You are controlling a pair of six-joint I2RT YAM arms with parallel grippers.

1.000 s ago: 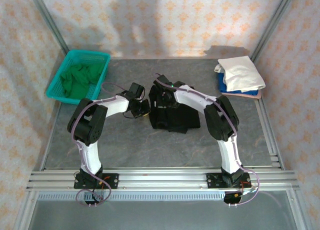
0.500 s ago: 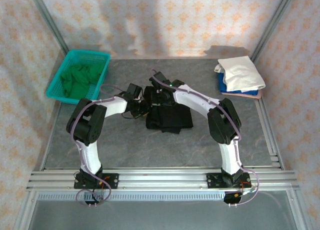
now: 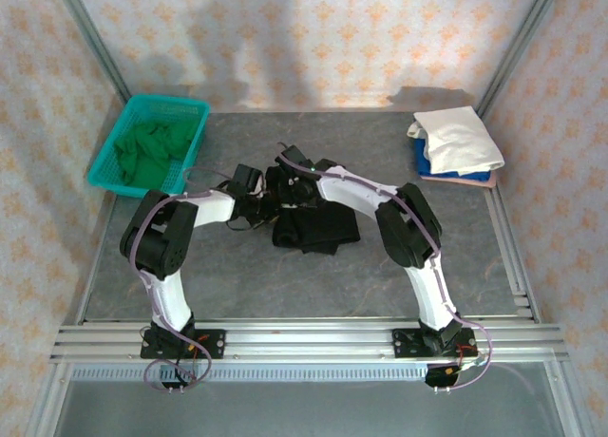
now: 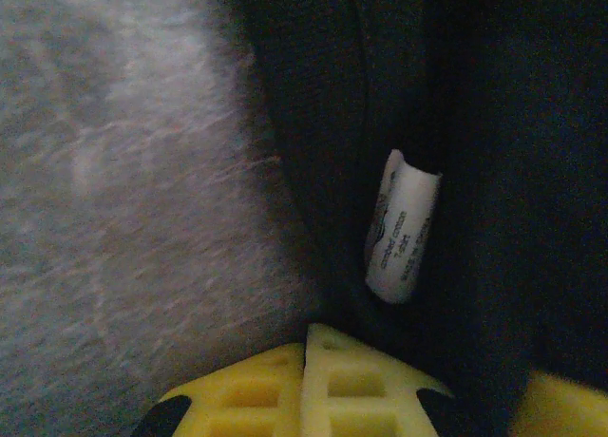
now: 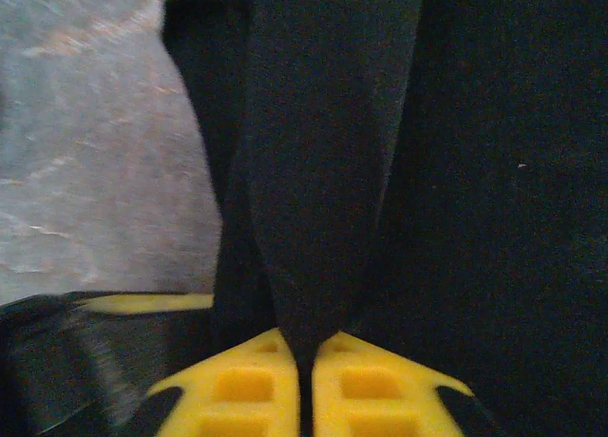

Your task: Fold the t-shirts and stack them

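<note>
A black t-shirt (image 3: 320, 228) lies in a folded bundle mid-table. My left gripper (image 3: 260, 199) is at its upper left edge, my right gripper (image 3: 288, 181) close beside it at the back edge. In the left wrist view the yellow fingers (image 4: 256, 389) press together, and a ridge of black cloth (image 4: 494, 123) with a white neck label (image 4: 402, 226) runs up from their tips. The right wrist view has the yellow fingers (image 5: 380, 385) shut on a taut fold of the black cloth (image 5: 318, 171). Green t-shirts (image 3: 147, 150) lie crumpled in a basket. White (image 3: 461, 136), blue (image 3: 419, 155) and pink (image 3: 467, 180) shirts are stacked at the back right.
The teal mesh basket (image 3: 193, 155) stands at the back left, near the left arm's elbow. Aluminium frame posts rise at both back corners, and a rail (image 3: 304, 337) runs along the near edge. Bare grey tabletop (image 3: 285, 285) lies in front of the black shirt.
The right gripper has moved left, and the black t-shirt has slid left with it. The right arm now reaches further across towards the left arm.
</note>
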